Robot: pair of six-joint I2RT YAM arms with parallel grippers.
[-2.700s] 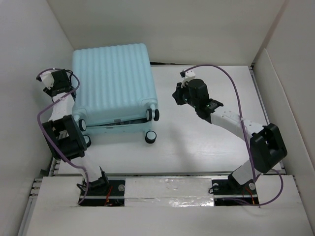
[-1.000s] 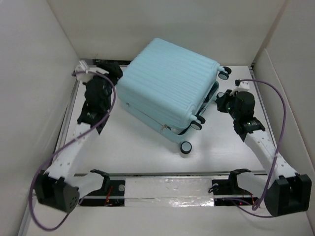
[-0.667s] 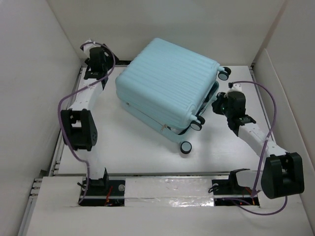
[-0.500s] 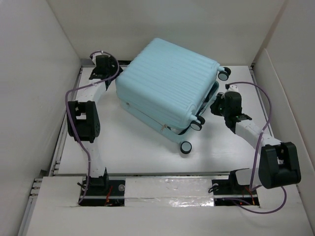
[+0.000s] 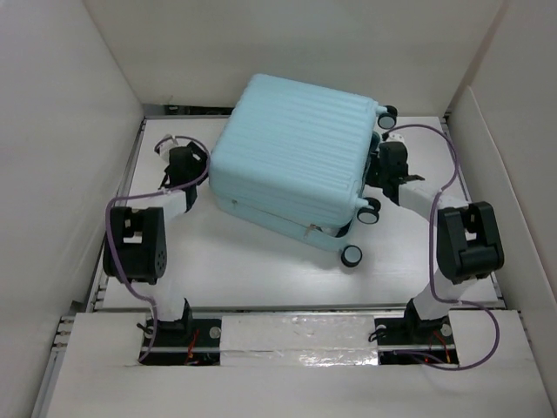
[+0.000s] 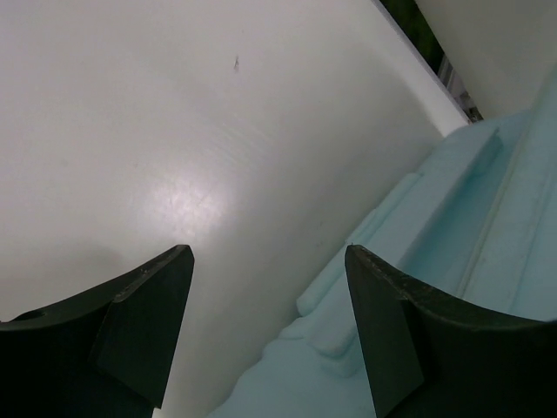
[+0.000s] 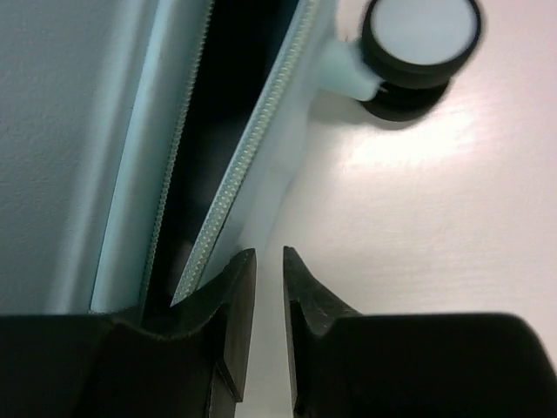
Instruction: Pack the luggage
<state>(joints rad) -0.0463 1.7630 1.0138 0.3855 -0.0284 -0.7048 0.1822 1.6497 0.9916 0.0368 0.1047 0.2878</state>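
Note:
The luggage (image 5: 296,152), a pale aqua ribbed hard-shell suitcase, lies flat and skewed at the back middle of the table, its wheels (image 5: 352,255) pointing to the near right. Its two shells stand slightly ajar, with a dark gap between the zipper edges (image 7: 239,165). My left gripper (image 5: 202,170) is open and empty at the case's left side; the shell (image 6: 452,261) lies by its right finger. My right gripper (image 5: 376,170) is slightly open and empty low at the case's right side. In its wrist view the gripper (image 7: 267,254) sits beside the lower zipper edge, with a wheel (image 7: 422,35) ahead.
White walls close in the table (image 5: 244,261) at the left (image 5: 61,131) and the back, and a cardboard panel (image 5: 513,174) stands at the right. The suitcase's far corner reaches the back wall. Purple cables loop from both arms.
The suitcase has turned and shifted toward the back; its near wheel moved right. My left gripper moved right, to the case's left side. My right gripper moved back, in against the case's right side.

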